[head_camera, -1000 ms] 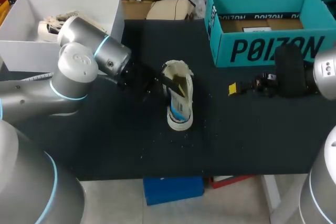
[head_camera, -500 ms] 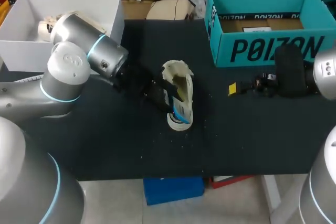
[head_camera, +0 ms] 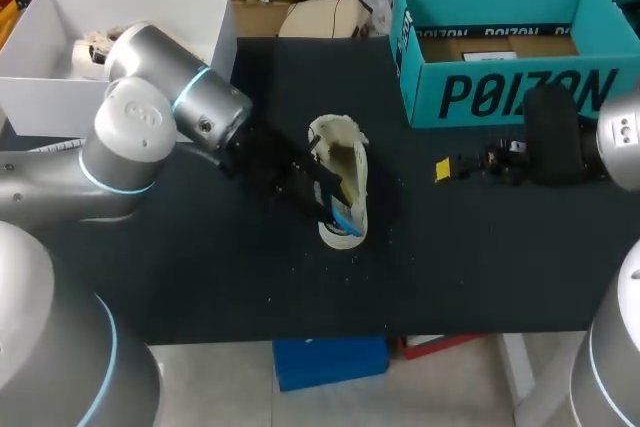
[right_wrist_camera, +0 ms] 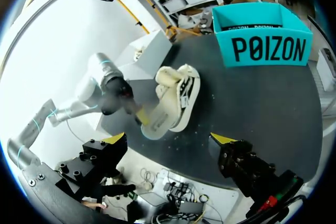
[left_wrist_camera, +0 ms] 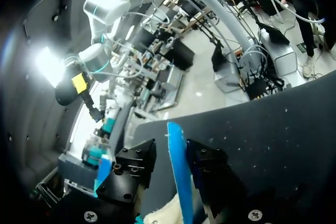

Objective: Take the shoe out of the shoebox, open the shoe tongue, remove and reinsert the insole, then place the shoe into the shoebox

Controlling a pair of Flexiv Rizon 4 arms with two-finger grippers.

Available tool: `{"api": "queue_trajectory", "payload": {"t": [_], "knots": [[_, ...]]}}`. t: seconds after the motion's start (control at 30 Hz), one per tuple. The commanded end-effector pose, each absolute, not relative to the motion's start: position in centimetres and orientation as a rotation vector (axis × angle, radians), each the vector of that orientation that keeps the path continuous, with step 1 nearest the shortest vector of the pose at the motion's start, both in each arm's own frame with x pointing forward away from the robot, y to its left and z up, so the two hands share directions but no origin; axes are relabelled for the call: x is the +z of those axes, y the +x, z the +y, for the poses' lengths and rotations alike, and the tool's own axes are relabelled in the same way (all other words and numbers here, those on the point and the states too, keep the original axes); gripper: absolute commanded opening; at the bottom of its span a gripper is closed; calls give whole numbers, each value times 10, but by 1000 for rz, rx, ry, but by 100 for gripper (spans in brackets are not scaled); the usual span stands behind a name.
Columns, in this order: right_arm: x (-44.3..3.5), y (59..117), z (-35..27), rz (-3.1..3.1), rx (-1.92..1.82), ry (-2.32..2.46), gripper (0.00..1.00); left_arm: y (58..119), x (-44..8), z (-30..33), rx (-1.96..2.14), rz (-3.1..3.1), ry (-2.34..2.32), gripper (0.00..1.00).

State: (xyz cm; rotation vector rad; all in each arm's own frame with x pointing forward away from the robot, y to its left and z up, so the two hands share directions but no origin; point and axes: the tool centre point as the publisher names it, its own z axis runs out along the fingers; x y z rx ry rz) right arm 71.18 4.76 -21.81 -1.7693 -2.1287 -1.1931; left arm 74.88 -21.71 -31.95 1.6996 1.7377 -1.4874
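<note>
A cream shoe (head_camera: 345, 162) lies on the black table (head_camera: 470, 257), its blue insole (head_camera: 341, 217) sticking out at its near end. My left gripper (head_camera: 326, 195) is at the shoe's left side, by the insole. In the left wrist view the insole (left_wrist_camera: 178, 182) stands upright between the open fingers of my left gripper (left_wrist_camera: 170, 148), against one finger (left_wrist_camera: 207, 169) and apart from the other. My right gripper (head_camera: 447, 169) hangs open and empty right of the shoe; its wrist view shows the right gripper (right_wrist_camera: 168, 139) well back from the shoe (right_wrist_camera: 176, 100) and the left gripper (right_wrist_camera: 140, 119).
A teal shoebox (head_camera: 500, 97) stands open at the back right, also seen in the right wrist view as the teal shoebox (right_wrist_camera: 262, 45). A white box (head_camera: 60, 97) at the back left holds another cream shoe (head_camera: 98, 49). Small crumbs speckle the table around the shoe.
My left gripper has slid from the shoe's collar toward its near end, beside the blue insole. The right arm has not moved.
</note>
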Motion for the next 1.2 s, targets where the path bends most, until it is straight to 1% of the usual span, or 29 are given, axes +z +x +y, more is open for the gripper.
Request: {"api": "queue_trajectory", "payload": {"t": [0.03, 0.67, 1.2], "knots": [[-219, 711, 48, -2128, -1197, -1769, 100, 751, -320, -217, -1505, 1760, 1734, 0], [-219, 711, 48, -2128, -1197, -1769, 100, 760, -332, -215, -1477, 1799, 1712, 0], [-219, 711, 48, -2128, -1197, -1769, 100, 802, -352, -214, -1407, 1844, 1577, 0]]}}
